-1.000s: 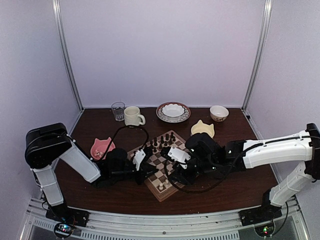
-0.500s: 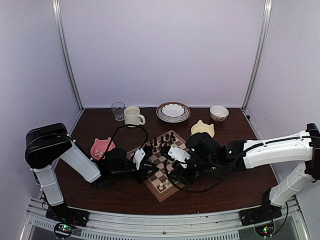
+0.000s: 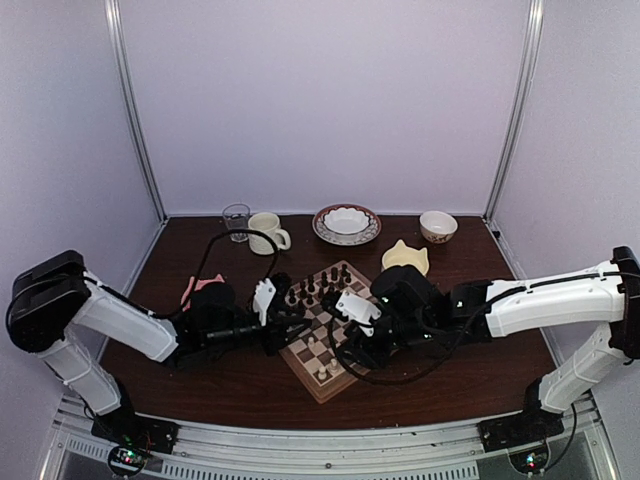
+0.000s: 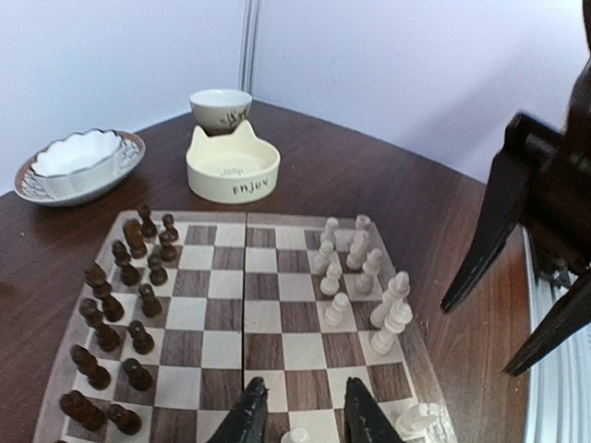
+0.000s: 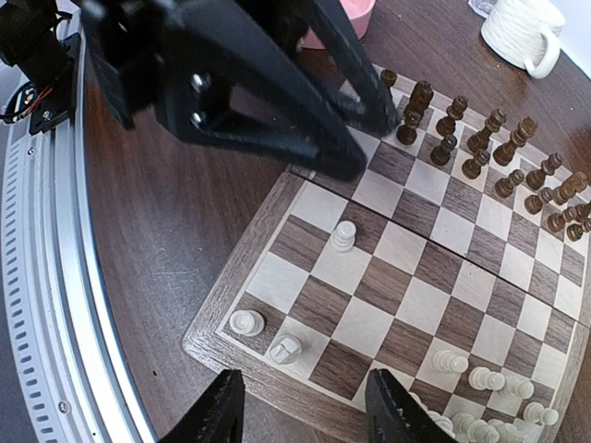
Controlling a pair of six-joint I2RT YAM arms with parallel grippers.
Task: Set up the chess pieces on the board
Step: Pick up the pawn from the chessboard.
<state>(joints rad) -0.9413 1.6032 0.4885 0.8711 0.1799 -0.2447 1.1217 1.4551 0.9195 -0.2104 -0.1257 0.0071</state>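
The board point(image 3: 318, 388) lies mid-table, also in the left wrist view point(image 4: 277, 314) and the right wrist view point(image 5: 406, 305). Several cream-white chess pieces point(image 4: 355, 251) stand along its right rows; dark pieces point(image 4: 129, 277) line the far side. My left gripper point(image 3: 290, 322) is open low over the board's left edge; a white pawn top point(image 4: 297, 436) shows between its fingers point(image 4: 247, 415), untouched. That pawn point(image 5: 343, 236) stands free. My right gripper point(image 5: 303, 376) is open and empty above the near corner, where two white pieces point(image 5: 247, 322) stand.
A cream cat-ear bowl point(image 3: 405, 257) sits just behind the board, a pink cat-ear bowl point(image 3: 200, 290) at its left. A mug point(image 3: 266, 232), glass point(image 3: 236, 221), scalloped dish on a plate point(image 3: 346, 222) and small bowl point(image 3: 438, 225) line the back.
My left arm has dropped its elbow and drawn back to the left. A white pawn now stands free on the board in front of it. The right arm has barely moved.
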